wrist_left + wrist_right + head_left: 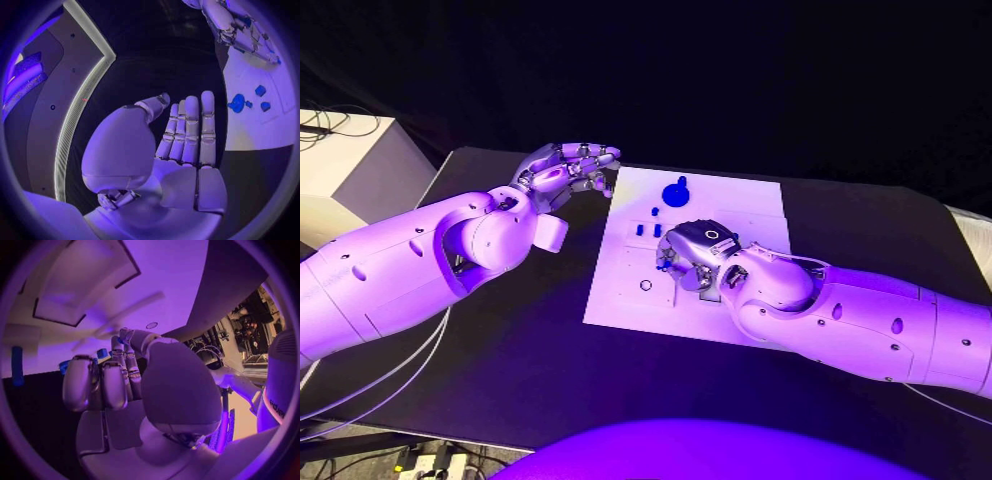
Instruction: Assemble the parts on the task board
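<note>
Black table [516, 340]; white task board [733, 195]; small blue parts [676, 192].

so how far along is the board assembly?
Early, by the look of it. The round blue part and small blue pieces lie loose on the task board. The right hand works low over the board's middle; its grasp can't be told. The left hand hovers open, empty, at the board's edge.

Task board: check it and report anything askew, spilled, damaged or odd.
Nothing stands out. The task board lies flat on the table; the round blue part and the small blue parts sit on it. The right hand hides the middle.
</note>
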Robot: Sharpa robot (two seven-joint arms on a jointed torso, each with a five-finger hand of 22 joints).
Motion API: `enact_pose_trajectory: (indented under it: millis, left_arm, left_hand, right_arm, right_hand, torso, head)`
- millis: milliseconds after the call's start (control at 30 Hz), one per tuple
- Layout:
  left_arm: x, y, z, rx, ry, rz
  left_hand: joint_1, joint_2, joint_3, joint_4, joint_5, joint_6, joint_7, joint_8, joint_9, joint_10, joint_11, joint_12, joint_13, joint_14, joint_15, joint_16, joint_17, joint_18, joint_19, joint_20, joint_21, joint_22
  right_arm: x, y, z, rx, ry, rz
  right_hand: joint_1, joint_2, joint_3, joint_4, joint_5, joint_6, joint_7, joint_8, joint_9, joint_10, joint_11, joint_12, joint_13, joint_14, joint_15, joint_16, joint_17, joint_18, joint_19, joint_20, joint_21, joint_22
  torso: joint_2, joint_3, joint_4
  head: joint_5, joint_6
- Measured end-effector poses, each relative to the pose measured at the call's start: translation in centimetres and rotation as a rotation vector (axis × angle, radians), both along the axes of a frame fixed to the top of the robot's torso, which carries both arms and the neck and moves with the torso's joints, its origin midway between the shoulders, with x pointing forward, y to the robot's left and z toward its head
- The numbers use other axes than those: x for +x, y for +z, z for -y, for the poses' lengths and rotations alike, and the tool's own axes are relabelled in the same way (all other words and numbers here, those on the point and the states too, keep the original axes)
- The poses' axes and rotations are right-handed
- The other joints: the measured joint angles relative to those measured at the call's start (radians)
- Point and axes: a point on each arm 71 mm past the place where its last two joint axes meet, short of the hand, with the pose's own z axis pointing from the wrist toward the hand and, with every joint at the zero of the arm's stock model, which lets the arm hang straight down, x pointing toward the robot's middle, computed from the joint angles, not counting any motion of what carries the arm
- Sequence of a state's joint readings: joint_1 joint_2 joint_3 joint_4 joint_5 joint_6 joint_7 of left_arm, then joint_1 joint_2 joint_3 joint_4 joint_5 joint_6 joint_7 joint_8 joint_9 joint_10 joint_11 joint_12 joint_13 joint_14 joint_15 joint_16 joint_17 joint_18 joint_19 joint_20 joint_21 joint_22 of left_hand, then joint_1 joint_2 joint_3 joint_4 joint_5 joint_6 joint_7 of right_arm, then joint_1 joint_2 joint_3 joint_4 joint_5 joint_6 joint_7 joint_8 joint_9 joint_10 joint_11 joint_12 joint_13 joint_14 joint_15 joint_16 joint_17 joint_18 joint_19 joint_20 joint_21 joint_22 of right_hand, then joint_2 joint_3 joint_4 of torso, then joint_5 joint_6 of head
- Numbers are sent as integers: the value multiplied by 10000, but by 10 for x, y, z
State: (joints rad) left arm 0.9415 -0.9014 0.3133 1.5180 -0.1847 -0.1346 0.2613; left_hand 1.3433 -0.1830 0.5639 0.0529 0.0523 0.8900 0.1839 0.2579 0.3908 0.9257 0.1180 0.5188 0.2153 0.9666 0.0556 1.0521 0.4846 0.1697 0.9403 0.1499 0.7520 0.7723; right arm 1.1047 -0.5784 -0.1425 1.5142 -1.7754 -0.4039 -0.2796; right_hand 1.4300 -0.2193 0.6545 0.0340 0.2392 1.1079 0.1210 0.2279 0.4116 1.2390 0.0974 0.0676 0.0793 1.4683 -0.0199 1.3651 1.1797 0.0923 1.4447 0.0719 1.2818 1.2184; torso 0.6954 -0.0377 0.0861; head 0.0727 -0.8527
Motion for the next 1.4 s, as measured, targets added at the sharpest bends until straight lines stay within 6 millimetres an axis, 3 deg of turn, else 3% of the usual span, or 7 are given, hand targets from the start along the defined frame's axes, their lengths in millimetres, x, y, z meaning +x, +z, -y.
enact_pose_trajectory:
  millis: [433, 967, 1400]
  left_arm:
    - [0, 0, 0, 7, 11, -10]
    - [1, -1, -1, 19, 29, -29]
    - [1, -1, -1, 25, 25, -40]
  left_hand:
    - [0, 0, -25, 25, 0, 0, 0, 0, -7, 0, 0, 0, -5, 0, 0, -8, -6, 0, 15, -15, 0, -10]
    - [40, 40, -25, 24, 0, 0, 0, 39, -6, 0, 0, 0, -15, 0, 0, -8, -5, -1, 15, -15, -61, -27]
    - [40, 40, -24, 24, 0, 0, 0, 38, -14, 0, 0, 0, -14, 0, 0, -8, -4, -1, 19, -11, -62, -32]
  right_arm:
    - [-1, 0, 1, -44, 30, 33]
    - [-10, 6, 5, 543, 20, 378]
    - [-16, 20, -3, -586, 336, 304]
  right_hand:
    - [-24, 22, -3, 3, 46, -1, -1, -1, -2, 0, 0, -3, 7, 0, 0, 0, 0, 0, 0, 0, 0, 0]
    - [-25, 18, 25, -26, 43, 0, -1, -1, 9, 37, 37, -54, 14, 0, 0, 43, 16, 0, 0, 0, 0, 34]
    - [-78, -35, 65, -66, 96, -1, -1, -1, 24, 37, 37, -21, 63, 0, 0, 41, 35, 0, 0, 0, 44, 76]
  torso:
    - [-6, 0, -2]
    - [-16, -6, -4]
    - [-16, -19, -9]
  head:
    - [14, -26]
    - [-7, 34]
    - [1, 30]
